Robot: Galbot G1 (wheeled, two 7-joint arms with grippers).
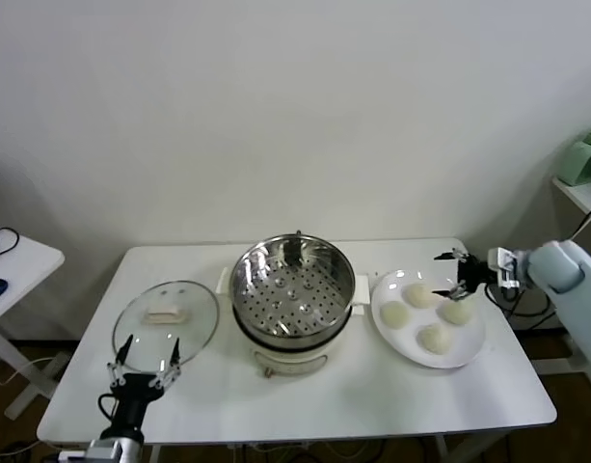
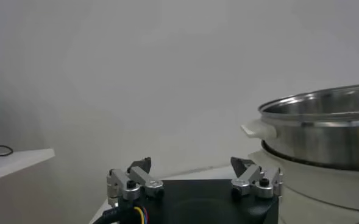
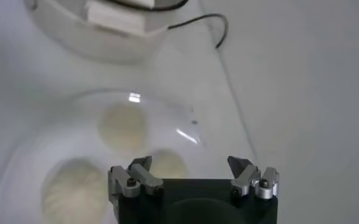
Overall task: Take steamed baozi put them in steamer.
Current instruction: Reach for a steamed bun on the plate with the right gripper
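Several cream-white steamed baozi lie on a flat white plate at the right of the table. The steel steamer stands in the middle, its perforated tray bare. My right gripper hovers open over the far side of the plate, well above the baozi, holding nothing. In the right wrist view its fingers spread over one baozi, with others beyond it. My left gripper waits open near the table's front left; its wrist view shows it beside the steamer.
A round glass lid with a white handle lies left of the steamer, just beyond the left gripper. A second white table stands at the far left. A shelf with a green object is at the far right.
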